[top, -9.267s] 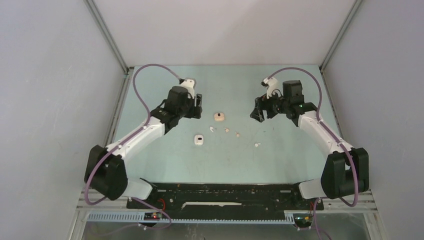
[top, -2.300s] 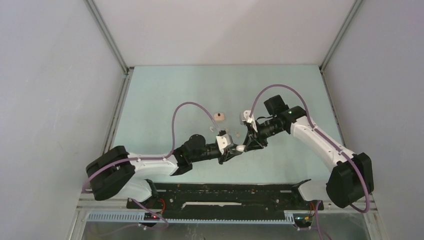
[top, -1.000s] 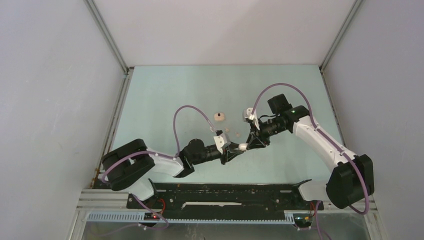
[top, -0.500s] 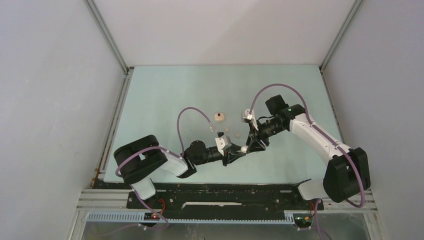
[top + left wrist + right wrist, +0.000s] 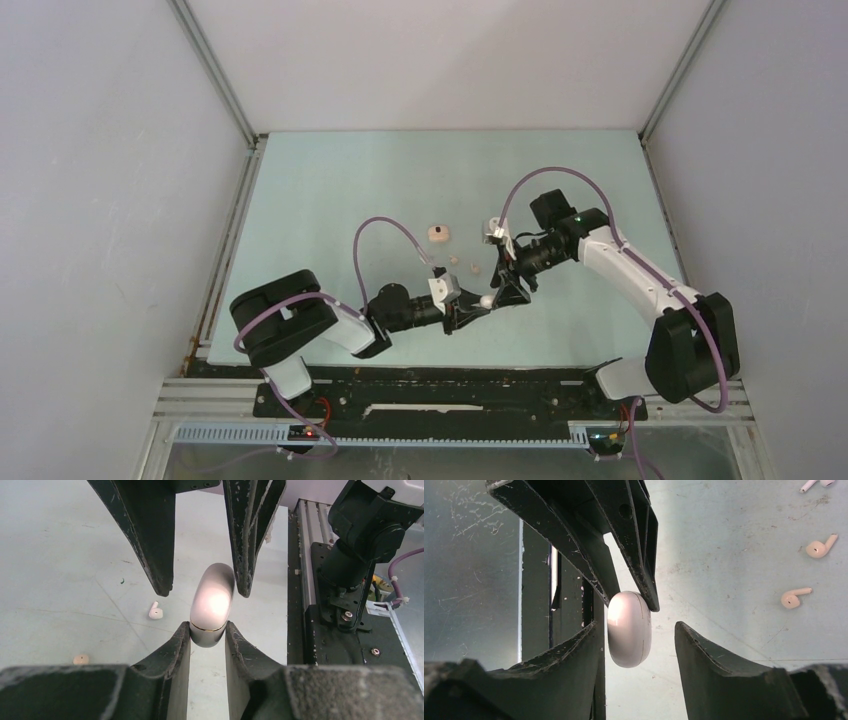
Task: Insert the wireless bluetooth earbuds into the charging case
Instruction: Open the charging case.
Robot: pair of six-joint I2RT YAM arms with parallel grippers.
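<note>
Top view: the left hand (image 5: 476, 305) and right hand (image 5: 500, 290) meet above the worktop (image 5: 330, 200) at a white case (image 5: 487, 298), with tan buds (image 5: 453, 261) lying just behind

Left wrist: the left hand is clenched on the case's lower end, and a white bud (image 5: 155, 611) lies beyond

Right wrist: the right hand is released, its fingers straddling the case with a gap on one side

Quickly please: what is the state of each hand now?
Left hand: closed on the small white rounded plastic case.
Right hand: open around that case.

left tool (image 5: 207, 630) clamped, right tool (image 5: 636, 630) spread
</note>
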